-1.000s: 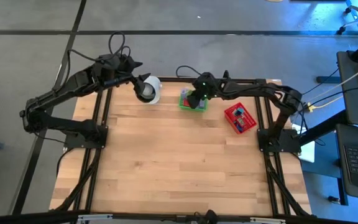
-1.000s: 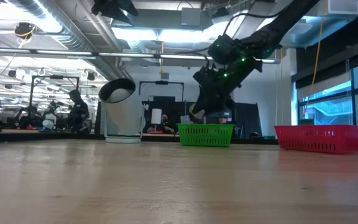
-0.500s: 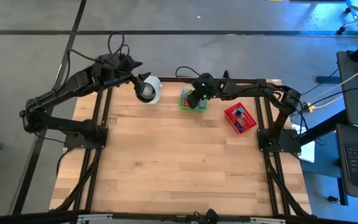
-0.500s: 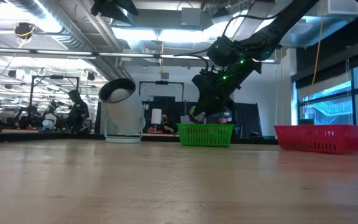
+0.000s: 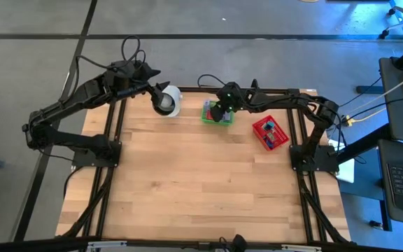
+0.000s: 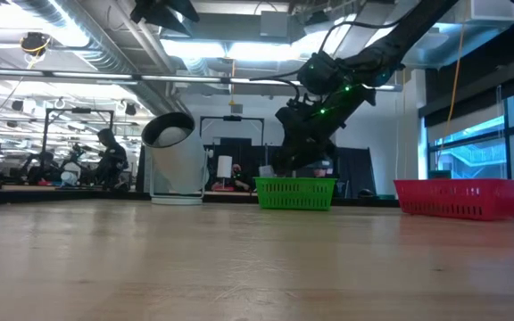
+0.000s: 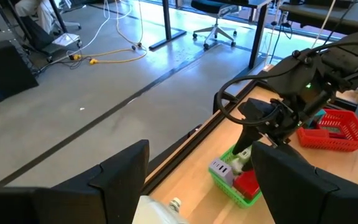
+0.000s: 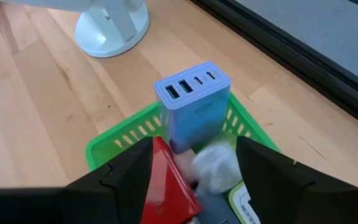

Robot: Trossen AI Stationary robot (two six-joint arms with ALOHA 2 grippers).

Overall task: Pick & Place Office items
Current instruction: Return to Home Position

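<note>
Overhead and table-level views of a wooden table [image 5: 187,182] with two dark arms reaching toward its far edge; I am bringing both back to home. The right gripper [image 8: 194,144] hangs just above the green basket [image 6: 294,193], fingers partly open and holding nothing. Between them its wrist camera shows a lavender charger [image 8: 193,102] standing on end against the basket's wall, with a red piece [image 8: 169,180] and a white piece [image 8: 215,165] beside it. More office items [image 5: 271,133] lie in the red basket [image 6: 458,198], which sits near the green one on the right arm's side. I see none loose on the table. To do this step well, I judge the right gripper should rise straight up until its fingertips clear the rim and the charger's top, and only then draw back toward its base. A sideways pull begun low could catch the charger or drag the light mesh basket. I would keep the fingers open on the way out, so nothing gets pinched. The left gripper [image 7: 201,149] is also partly open and holding nothing, at the back left by the white lamp [image 5: 168,100] (I cannot tell whether it touches it). It too should lift before retracting, so the lamp does not tip. Moving slowly, I would watch the overhead view to keep the two arms well apart.
</note>
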